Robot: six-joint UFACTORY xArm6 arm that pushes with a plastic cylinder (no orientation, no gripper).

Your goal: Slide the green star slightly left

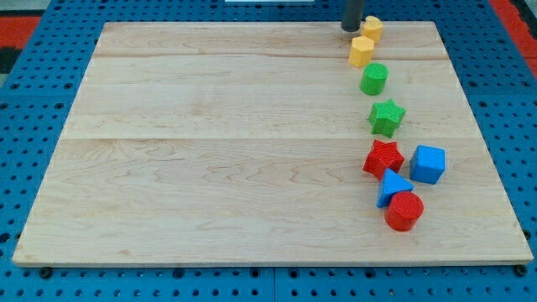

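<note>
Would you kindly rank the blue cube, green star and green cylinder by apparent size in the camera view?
1. blue cube
2. green star
3. green cylinder
The cube sits nearer the view's bottom, so closeness may inflate it; the two green blocks look nearly alike.

The rod (353, 15) is cut off by the view's top edge, only its thick dark lower stretch showing, and whether its end meets the board cannot be told from here. It covers the left edge of the upper yellow block (372, 28), whose shape is hard to make out. Lower down, the red cylinder (404, 210) overlaps the blue triangular block (392, 185), hiding its lower corner. The wooden board's (210, 151) near edge is evenly lit.
</note>
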